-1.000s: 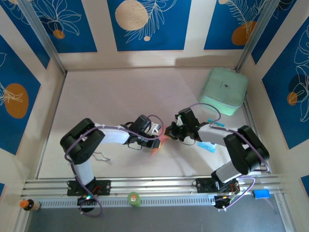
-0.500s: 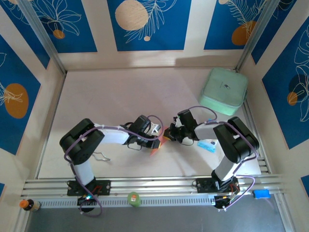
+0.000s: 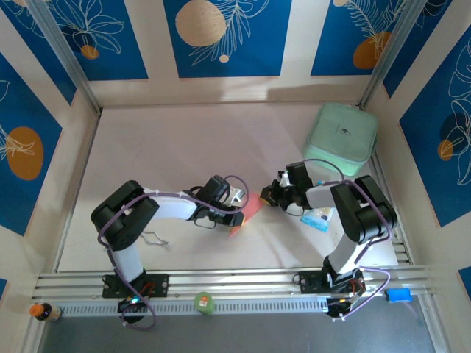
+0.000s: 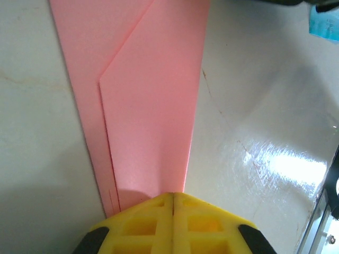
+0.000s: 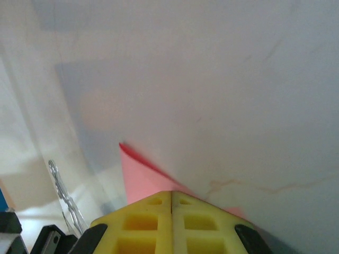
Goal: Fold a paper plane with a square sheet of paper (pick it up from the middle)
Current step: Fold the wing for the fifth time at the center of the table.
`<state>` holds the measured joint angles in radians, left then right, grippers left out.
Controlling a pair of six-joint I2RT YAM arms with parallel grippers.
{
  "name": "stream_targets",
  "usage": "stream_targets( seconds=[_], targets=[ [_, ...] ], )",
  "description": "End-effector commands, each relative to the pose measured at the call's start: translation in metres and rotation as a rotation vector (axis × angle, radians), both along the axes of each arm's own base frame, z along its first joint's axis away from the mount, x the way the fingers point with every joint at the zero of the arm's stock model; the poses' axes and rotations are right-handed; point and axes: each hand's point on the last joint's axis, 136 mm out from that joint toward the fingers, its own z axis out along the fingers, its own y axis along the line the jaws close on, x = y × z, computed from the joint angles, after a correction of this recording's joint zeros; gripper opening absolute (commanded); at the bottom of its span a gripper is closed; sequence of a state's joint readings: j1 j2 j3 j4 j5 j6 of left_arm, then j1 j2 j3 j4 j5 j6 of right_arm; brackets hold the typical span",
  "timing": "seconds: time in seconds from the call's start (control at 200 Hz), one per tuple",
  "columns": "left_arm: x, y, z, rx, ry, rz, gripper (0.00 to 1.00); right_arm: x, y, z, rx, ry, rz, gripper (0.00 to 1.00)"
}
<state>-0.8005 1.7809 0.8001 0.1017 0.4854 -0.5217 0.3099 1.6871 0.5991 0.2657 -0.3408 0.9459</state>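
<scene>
Left hand (image 4: 173, 197) and right hand (image 5: 171, 193) are both fully closed, tips pressing the paper plane (image 4: 151, 106) lying just ahead on the desk (image 4: 254, 95); firm, even crease strokes are advised.

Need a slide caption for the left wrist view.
Shut left end effector resting on the folded pink paper, which lies flat on the table.

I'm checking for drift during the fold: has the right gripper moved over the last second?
Yes. The right gripper has shifted slightly toward the mint-green case, away from the left gripper.
</scene>
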Motion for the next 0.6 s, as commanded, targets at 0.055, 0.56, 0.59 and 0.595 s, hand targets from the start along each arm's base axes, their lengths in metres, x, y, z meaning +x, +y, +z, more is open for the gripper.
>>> stream_targets(
  seconds=[0.055,0.56,0.59,0.595],
  targets=[
    [-0.036,0.049,-0.054,0.227,0.162,0.021,0.0,0.005,-0.015,-0.002,-0.033,-0.009,-0.04,0.06],
    [-0.034,0.047,-0.05,0.21,0.151,0.027,0.0,-0.027,0.029,0.025,-0.026,-0.046,0.078,0.06],
    [-0.034,0.047,-0.049,0.21,0.15,0.026,0.0,-0.031,0.029,0.018,-0.037,-0.026,0.079,0.05],
    [-0.034,0.047,-0.049,0.21,0.149,0.026,0.0,-0.031,0.03,0.018,-0.038,-0.024,0.081,0.05]
  ],
)
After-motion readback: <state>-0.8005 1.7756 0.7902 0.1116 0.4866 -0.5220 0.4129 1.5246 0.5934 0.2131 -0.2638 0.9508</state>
